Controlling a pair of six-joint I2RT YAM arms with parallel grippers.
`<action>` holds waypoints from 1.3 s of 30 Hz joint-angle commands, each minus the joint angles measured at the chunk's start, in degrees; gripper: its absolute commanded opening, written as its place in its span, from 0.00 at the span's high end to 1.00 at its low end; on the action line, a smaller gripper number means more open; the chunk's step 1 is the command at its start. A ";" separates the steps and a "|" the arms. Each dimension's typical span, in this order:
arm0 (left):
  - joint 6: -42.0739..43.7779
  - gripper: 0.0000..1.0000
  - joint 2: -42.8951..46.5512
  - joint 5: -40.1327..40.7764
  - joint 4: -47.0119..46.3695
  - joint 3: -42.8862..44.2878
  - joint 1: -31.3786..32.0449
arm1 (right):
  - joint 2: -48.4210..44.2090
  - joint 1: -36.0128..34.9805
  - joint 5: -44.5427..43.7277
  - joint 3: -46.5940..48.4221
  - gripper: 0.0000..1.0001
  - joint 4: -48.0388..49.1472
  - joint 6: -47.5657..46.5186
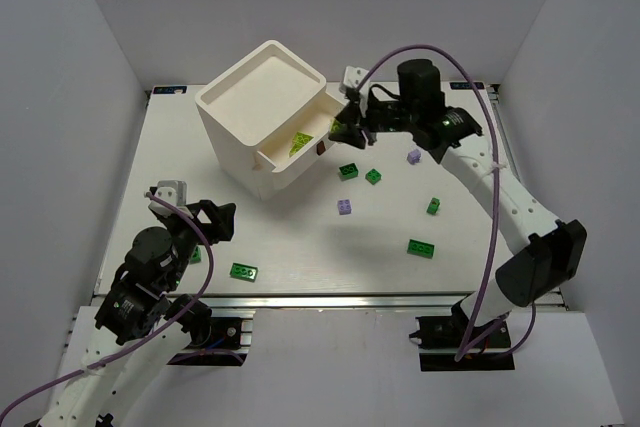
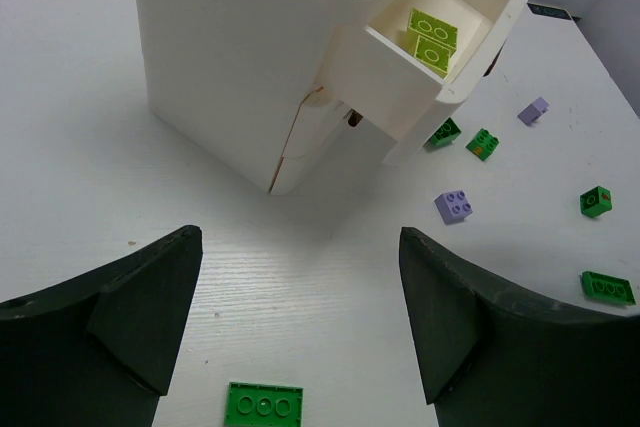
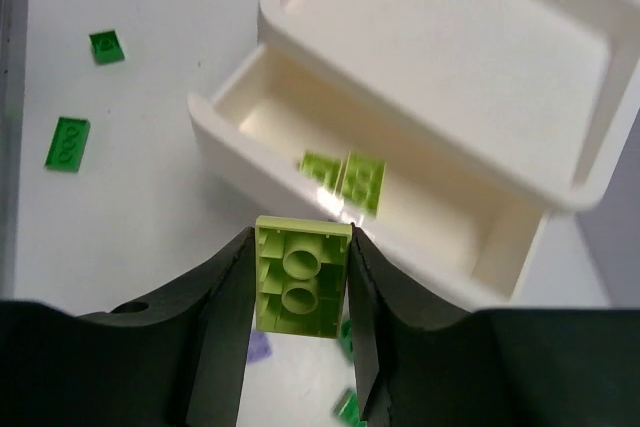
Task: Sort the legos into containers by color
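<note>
The white cabinet [image 1: 262, 112] stands at the back left with its top drawer [image 1: 318, 112] pulled open. Two yellow-green bricks [image 1: 299, 142] lie in the drawer, and also show in the left wrist view [image 2: 432, 35] and the right wrist view [image 3: 345, 175]. My right gripper [image 1: 338, 129] is shut on a yellow-green brick [image 3: 300, 275], underside towards the camera, just above the near wall of the drawer [image 3: 240, 137]. My left gripper [image 1: 205, 219] is open and empty, high over the table in front of the cabinet [image 2: 230, 57]. A green flat brick [image 2: 263, 405] lies just short of it.
Loose on the table to the right of the cabinet are dark green bricks [image 1: 348, 171] [image 1: 373, 177] [image 1: 433, 206] [image 1: 420, 247] and pale purple bricks [image 1: 345, 207] [image 1: 414, 157]. The green flat brick [image 1: 243, 272] and another green one [image 1: 195, 255] lie near my left arm. White walls enclose the table.
</note>
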State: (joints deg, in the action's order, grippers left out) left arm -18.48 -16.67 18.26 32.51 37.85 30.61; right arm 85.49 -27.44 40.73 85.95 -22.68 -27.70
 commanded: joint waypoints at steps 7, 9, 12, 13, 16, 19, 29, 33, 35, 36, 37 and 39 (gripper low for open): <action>-0.06 0.10 -0.56 0.90 -0.35 -0.58 0.33 | 13.37 -11.75 -7.40 19.07 0.93 -3.95 -16.31; -0.06 0.10 -0.47 1.07 -0.26 -0.58 0.33 | 16.01 -13.77 -8.64 21.17 0.90 -3.87 -17.64; -0.15 0.10 -0.65 1.42 -0.26 -0.58 0.33 | 19.00 -15.18 -9.79 23.11 0.80 -3.78 -18.79; -0.15 0.10 -0.65 1.43 -0.17 -0.58 0.33 | 19.88 -15.27 -9.88 23.29 0.75 -3.60 -18.79; -0.24 0.09 -0.39 1.78 -0.17 -0.67 0.33 | 20.59 -15.80 -10.49 22.60 0.54 -2.29 -18.18; -0.24 0.09 -0.30 1.69 -0.17 -0.58 0.33 | 21.03 -15.89 -11.20 22.07 0.34 -1.32 -17.48; -0.42 0.09 0.32 1.51 -0.17 -0.58 0.33 | 16.74 -15.19 -16.63 19.54 0.49 6.05 -2.47; -0.33 0.14 0.58 0.99 -0.34 -0.67 0.33 | 5.95 -13.61 -27.08 6.92 1.00 16.24 16.83; -0.24 0.25 0.76 0.64 -0.69 -0.76 0.33 | 2.07 -12.73 -28.42 1.18 1.00 19.66 22.40; -0.24 0.31 0.84 0.64 -0.70 -0.84 0.33 | 0.22 -11.77 -28.25 -1.98 1.00 20.82 25.04; -0.33 0.37 0.76 0.46 -0.70 -0.84 0.33 | -3.80 -11.41 -27.55 -7.76 1.00 21.53 29.85; -0.41 0.55 0.32 0.29 -0.78 -0.93 0.33 | -8.12 -9.05 -23.36 -11.84 1.00 21.71 33.22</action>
State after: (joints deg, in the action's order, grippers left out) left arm -18.96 -16.36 18.96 32.32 37.65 30.61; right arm 82.74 -38.61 16.45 78.76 -7.22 -7.44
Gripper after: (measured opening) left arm 0.491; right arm 0.014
